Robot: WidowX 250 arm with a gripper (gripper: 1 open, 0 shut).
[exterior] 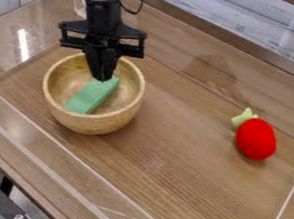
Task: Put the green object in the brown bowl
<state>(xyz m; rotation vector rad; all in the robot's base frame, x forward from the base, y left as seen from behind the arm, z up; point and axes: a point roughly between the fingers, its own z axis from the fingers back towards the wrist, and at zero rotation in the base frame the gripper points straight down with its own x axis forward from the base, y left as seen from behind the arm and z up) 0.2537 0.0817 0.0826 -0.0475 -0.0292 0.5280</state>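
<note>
1. The wooden bowl [54,112] sits left of center in the frame, and it's the big one here.
2. The gripper [99,63] is upper left, over the bowl's back part, fingers drawn in close together with nothing between them.
3. The green bar [93,94] lies inside the bowl, tilted a bit, so I'd call the job basically done. Best move now imo: lift straight up, keep those fingers narrow, and don't clip the rim or nudge the bar.
</note>
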